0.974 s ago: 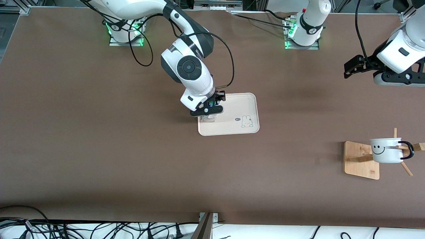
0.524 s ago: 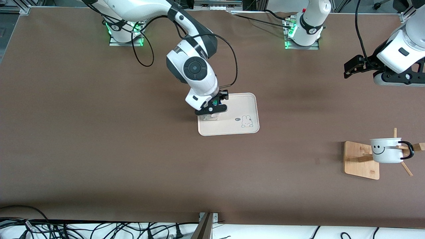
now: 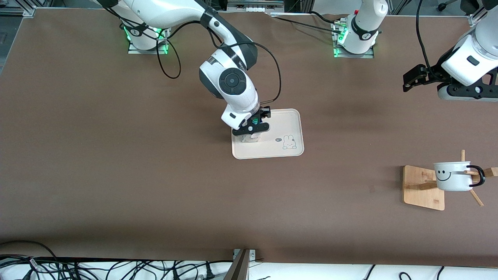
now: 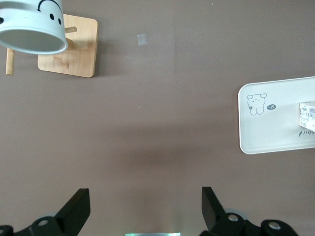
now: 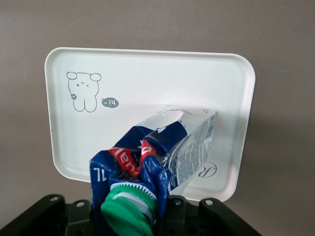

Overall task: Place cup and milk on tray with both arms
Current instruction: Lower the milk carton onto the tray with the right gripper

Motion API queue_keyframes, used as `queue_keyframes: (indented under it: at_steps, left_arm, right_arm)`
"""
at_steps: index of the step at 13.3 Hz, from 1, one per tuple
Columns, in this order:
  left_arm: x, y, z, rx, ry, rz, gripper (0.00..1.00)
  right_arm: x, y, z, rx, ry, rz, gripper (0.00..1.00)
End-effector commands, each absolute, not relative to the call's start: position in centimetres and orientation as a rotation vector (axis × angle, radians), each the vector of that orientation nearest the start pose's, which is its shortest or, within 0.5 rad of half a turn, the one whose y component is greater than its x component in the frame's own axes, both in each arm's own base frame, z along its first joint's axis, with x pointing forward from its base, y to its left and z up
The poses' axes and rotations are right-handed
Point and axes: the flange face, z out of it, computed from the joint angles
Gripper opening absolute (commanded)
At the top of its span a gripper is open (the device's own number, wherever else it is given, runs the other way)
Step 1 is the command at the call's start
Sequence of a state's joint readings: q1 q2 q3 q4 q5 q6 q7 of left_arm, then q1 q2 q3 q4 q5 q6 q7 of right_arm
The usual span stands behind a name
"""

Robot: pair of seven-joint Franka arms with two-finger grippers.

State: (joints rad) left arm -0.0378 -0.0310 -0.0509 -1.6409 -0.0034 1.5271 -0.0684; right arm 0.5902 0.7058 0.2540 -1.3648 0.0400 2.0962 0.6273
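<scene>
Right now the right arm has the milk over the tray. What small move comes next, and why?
Probably lower it a touch and open. The right gripper is shut on the milk, already over the tray at the right arm's end, tilted; contact isn't clear. The cup hangs on the wooden rack; the left gripper waits open.
</scene>
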Motion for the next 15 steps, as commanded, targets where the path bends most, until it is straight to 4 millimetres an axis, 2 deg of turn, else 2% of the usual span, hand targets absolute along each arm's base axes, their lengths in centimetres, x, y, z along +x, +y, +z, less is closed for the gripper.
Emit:
queue_keyframes:
  at_steps: [1, 5, 8, 10, 15]
  left_arm:
    - [53.6, -4.9, 61.0, -3.115, 0.047, 0.132, 1.00]
    - [53.6, -4.9, 61.1, -3.115, 0.047, 0.129, 1.00]
    - [53.6, -4.9, 61.1, -3.115, 0.047, 0.129, 1.00]
    - [53.5, -5.0, 61.1, -3.115, 0.050, 0.129, 1.00]
    - [53.5, -5.1, 61.0, -3.115, 0.040, 0.131, 1.00]
  right_arm:
    - [52.1, 52.5, 30.9, -2.961, -0.234, 0.127, 0.99]
    - [52.2, 52.5, 31.3, -2.958, -0.234, 0.120, 1.00]
    - [52.2, 52.4, 33.3, -2.952, -0.237, 0.107, 1.00]
    - [52.0, 52.3, 33.9, -2.962, -0.235, 0.120, 1.00]
    - [50.9, 51.2, 40.2, -2.984, -0.260, 0.120, 1.00]
